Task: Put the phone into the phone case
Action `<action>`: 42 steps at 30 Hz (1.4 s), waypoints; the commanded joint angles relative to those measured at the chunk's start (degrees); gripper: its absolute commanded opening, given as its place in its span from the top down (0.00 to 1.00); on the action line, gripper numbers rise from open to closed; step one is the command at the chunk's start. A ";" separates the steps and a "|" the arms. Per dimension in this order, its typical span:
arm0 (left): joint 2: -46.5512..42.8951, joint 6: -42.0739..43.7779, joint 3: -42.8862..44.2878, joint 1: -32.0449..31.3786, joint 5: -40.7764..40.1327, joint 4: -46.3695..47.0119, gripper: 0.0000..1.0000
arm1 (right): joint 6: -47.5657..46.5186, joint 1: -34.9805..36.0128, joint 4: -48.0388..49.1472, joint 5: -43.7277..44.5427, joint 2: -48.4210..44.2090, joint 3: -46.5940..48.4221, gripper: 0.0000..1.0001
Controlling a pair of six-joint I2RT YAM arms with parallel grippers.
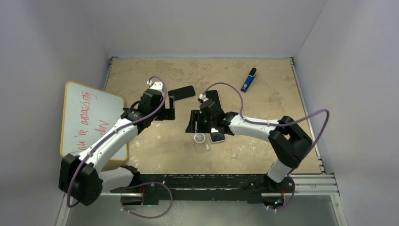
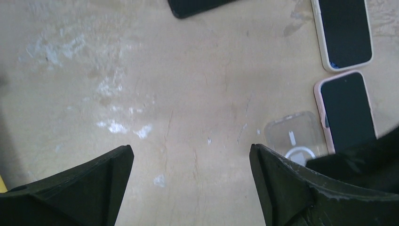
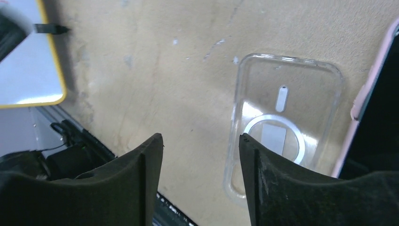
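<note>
A clear phone case with a white ring lies flat on the table. Right beside it lies a pink-edged phone, screen up. My right gripper hovers open just left of the case, nothing between its fingers, the right finger over the case's edge. A white-edged phone lies farther back, mostly under the right arm in the top view. My left gripper stands wide open over bare table, left of the case.
A flat black phone-shaped item lies behind the left gripper. A blue marker rests at the back right. A yellow-rimmed whiteboard overhangs the table's left edge. Walls enclose three sides.
</note>
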 commanded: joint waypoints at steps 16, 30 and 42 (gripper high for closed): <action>39.50 1.60 33.04 9.15 10.03 18.27 0.03 | -6.69 -0.10 -4.66 11.22 -23.69 -9.39 0.01; 65.06 0.48 55.22 9.60 16.53 19.19 0.02 | -6.78 -0.10 -10.99 18.31 -27.29 -9.88 0.02; 68.71 -0.30 51.46 7.34 23.64 21.68 0.05 | -6.90 -0.11 -13.98 19.60 -27.38 -8.01 0.02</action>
